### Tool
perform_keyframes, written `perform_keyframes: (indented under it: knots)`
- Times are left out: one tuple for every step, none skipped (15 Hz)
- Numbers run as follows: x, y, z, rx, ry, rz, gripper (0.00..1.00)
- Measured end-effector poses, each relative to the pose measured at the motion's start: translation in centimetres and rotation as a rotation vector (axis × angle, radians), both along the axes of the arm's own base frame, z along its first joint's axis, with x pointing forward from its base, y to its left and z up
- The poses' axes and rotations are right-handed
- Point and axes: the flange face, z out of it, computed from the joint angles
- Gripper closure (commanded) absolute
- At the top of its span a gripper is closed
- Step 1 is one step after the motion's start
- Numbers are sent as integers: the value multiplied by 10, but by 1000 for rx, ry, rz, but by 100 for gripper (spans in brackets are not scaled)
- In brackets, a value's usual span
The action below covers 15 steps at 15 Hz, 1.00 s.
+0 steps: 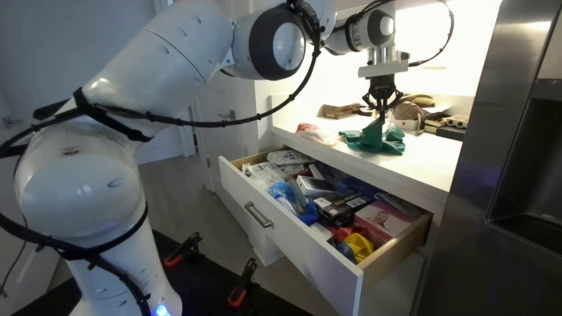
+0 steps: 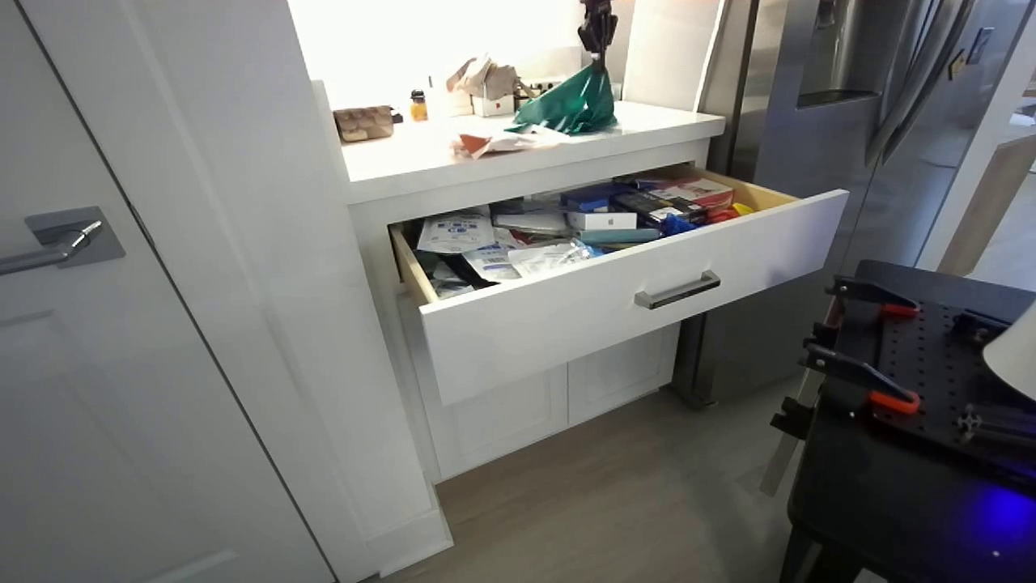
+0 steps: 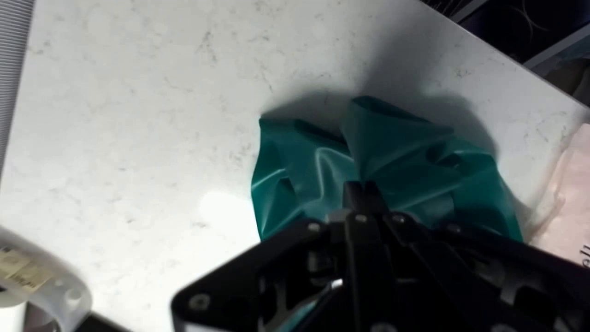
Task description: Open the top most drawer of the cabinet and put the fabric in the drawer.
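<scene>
The wide, shallow white drawer [image 2: 566,320] stands open, so half the job looks done. Above and behind the drawer, the black two-fingered gripper [image 1: 382,116] is clamped on the crumpled, shiny green fabric [image 2: 575,105], a peak of it pinched over the pale speckled countertop [image 3: 138,115]; what remains, I'd judge, is bringing the fabric forward over the drawer and letting go

A black gripper [image 3: 362,187], jaws together, pinches a crumpled green fabric [image 3: 392,170] over a speckled pale countertop [image 3: 138,115], with a pink packet [image 3: 571,198] near the fabric and dark items [image 3: 548,20] past the countertop's edge at right, and a white labeled object [image 3: 46,274] at left in the wrist view.
</scene>
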Motion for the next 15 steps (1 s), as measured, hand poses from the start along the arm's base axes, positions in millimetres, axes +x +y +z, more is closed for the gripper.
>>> perform_keyframes:
  knots:
    - [-4, 1, 21, -5, -10, -2, 100]
    - [-9, 3, 40, -6, -15, 0, 100]
    - [-14, 5, 57, -4, -15, 8, 100]
    - [-19, 9, 71, 2, -12, 13, 100]
    - [-24, 13, 82, 10, -6, 26, 100]
    - [-28, 18, 92, 18, 1, 39, 100]
    - [-32, 22, 100, 25, 9, 55, 100]
    - [-35, 27, 108, 32, 15, 74, 100]
    - [-38, 32, 116, 38, 21, 94, 100]
    - [-41, 37, 125, 43, 24, 115, 100]
    - [-45, 42, 134, 48, 26, 139, 100]
    - [-49, 47, 143, 51, 26, 165, 100]
    - [-53, 52, 154, 54, 26, 191, 100]
    - [-58, 55, 164, 56, 25, 215, 100]
    - [-64, 59, 174, 57, 22, 240, 100]
